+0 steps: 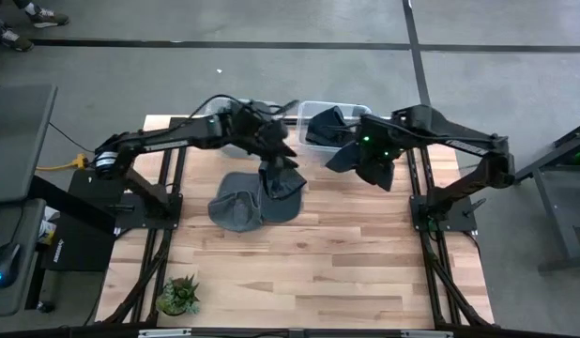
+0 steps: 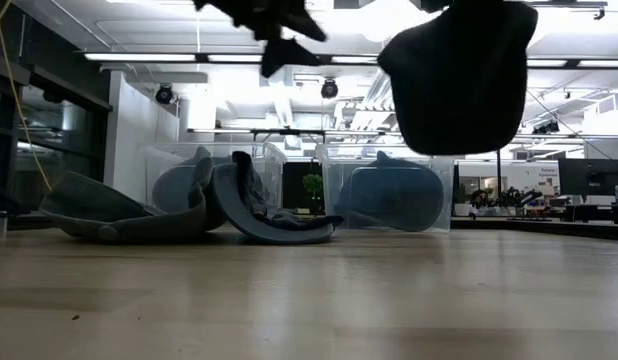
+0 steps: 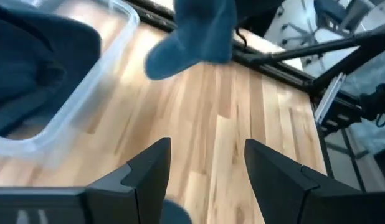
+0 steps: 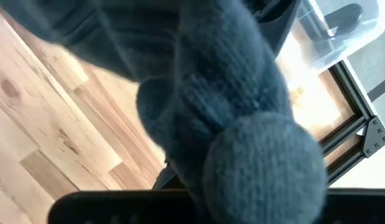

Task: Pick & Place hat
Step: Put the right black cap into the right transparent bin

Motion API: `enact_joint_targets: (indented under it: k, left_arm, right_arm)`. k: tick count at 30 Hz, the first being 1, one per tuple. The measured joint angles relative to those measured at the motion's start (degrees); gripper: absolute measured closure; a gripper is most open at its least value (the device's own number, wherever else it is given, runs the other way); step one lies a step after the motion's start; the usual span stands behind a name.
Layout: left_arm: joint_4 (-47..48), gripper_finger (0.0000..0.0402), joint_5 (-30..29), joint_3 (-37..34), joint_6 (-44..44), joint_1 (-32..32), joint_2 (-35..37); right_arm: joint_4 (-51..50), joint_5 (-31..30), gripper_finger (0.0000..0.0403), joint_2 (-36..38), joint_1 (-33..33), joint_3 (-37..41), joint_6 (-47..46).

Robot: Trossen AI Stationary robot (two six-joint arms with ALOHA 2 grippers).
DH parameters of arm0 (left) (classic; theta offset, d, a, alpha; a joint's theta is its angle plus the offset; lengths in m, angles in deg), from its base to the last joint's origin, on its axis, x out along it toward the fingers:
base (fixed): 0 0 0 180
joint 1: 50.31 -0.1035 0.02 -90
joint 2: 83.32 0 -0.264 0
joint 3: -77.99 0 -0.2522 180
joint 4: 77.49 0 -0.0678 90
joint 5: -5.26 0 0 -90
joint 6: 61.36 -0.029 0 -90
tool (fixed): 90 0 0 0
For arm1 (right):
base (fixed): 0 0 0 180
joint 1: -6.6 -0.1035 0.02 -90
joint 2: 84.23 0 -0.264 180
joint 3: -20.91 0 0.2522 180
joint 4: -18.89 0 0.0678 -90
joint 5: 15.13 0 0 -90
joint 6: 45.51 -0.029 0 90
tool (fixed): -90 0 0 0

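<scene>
Below the left tool (image 1: 271, 158) a heap of grey hats (image 1: 257, 197) blocks the desk (image 1: 346, 253), two clear bins (image 1: 318, 117) stand behind, and nearer boards lie open.

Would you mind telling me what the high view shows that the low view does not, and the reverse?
Only the high view shows a small plant on the table. Only the low view shows the room's ceiling lights. Both show the left end effector open above the hats, the hat held by the right end effector and the clear bins at the table's far edge.
</scene>
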Motion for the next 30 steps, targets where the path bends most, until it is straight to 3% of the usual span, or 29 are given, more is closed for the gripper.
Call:
enact_joint_targets:
  k: [4,8,16,30]
  left_arm:
    - [-5.66,0.0199,-1.59,-8.3,0.65,-0.5,5.79]
    - [-15.43,0.0199,0.39,-19.01,4.63,-0.93,11.15]
    - [-34.05,0.0199,2.6,-37.05,17.85,-0.92,20.7]
    - [-37.01,0.0199,1.1,-41.43,21.45,-0.83,29.41]
  right_arm:
    - [0.06,0.11,0.0403,2.78,0.0,0.0,0.2]
    - [0.78,1.86,0.0403,4.12,1.72,0.0,5.35]
    - [3.79,10.32,0.0403,2.13,11.83,0.0,20.31]
    - [14.72,18.48,0.0403,-1.08,23.9,0.0,35.3]
